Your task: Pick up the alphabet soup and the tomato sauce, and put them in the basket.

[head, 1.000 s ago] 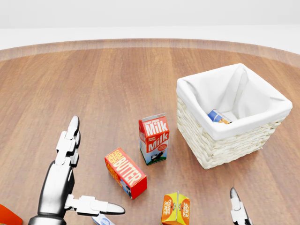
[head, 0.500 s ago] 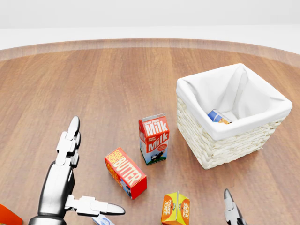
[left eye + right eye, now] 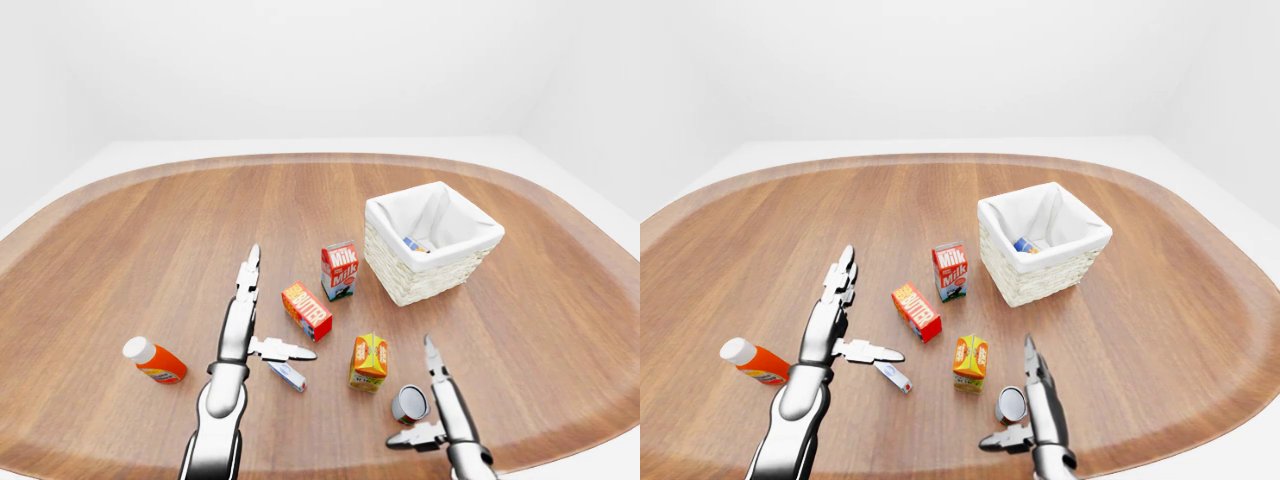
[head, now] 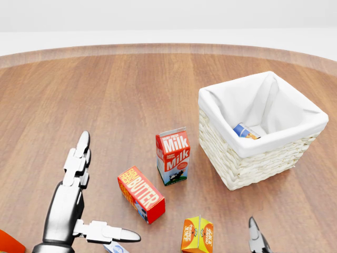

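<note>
1. So one can (image 4: pixel 246 131) is already lying inside the basket (image 4: pixel 247 158), blue label with a bit of orange, tucked against the white cloth liner. Can't read the label, so no idea which of the two it is

2. The other can (image 3: pixel 409 403) stands upright on the wooden table (image 3: pixel 150 240), silvery-grey end facing the camera, label not readable from here. In the left-eye view it's at about 5 o'clock from the orange juice carton (image 3: pixel 368 361), just beside it

3. Right hand (image 3: pixel 440 405) sits right by that can, at its 4 o'clock: fingers spread apart, one pointing up, thumb out sideways, nothing gripped

4. Left hand (image 3: pixel 250 325) is also wide open, long fingers straight toward 12 o'clock, thumb toward 3 o'clock, holding nothing. A small blue-and-white tube (image 3: pixel 287 375) lies just under the thumb

5. Other stuff: milk carton (image 4: pixel 172 156) standing at the basket's 9 o'clock, butter box (image 4: pixel 140 194) at 7 o'clock from the milk, and an orange bottle (image 3: pixel 154 361) with a white cap way off at the left hand's 8 o'clock
</note>
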{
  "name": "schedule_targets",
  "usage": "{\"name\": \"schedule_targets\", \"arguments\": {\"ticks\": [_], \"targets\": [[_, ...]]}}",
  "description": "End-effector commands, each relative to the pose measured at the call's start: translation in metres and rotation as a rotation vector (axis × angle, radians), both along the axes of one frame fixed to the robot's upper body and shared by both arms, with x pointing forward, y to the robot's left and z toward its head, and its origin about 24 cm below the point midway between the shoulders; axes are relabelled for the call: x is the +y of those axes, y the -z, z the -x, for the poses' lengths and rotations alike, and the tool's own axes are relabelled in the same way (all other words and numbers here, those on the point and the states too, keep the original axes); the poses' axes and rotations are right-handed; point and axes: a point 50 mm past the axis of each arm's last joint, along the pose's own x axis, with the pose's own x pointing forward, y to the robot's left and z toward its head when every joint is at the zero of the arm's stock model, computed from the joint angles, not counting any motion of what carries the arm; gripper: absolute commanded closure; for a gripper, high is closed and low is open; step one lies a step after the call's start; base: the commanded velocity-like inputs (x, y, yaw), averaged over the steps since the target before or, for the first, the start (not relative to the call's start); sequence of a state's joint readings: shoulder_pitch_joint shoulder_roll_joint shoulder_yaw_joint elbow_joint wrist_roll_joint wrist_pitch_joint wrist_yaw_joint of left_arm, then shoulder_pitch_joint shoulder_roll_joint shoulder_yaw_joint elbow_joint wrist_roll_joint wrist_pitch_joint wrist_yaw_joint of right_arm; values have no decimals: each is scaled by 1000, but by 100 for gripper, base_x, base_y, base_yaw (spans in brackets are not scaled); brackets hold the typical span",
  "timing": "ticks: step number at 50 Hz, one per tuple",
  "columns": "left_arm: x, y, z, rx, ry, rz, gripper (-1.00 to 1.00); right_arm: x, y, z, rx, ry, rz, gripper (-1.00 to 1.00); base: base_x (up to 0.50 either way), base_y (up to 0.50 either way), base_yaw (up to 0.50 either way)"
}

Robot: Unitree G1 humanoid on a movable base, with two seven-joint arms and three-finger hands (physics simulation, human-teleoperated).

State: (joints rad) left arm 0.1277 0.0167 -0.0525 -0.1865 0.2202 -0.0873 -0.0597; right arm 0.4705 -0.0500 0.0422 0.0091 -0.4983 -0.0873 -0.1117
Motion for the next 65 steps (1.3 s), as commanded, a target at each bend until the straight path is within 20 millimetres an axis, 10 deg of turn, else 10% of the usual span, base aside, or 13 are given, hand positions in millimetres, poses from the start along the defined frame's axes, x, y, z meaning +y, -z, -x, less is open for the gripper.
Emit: {"name": "schedule_targets", "arguments": {"ticks": [1,65], "targets": [[1,-2,0,-8,-6,14,-100,-1,7,1,26,7,9,-100,0,0,0],[1,-2,0,-7,-7,12,-100,-4,42,0,148,30,54,-100,0,0,0]]}}
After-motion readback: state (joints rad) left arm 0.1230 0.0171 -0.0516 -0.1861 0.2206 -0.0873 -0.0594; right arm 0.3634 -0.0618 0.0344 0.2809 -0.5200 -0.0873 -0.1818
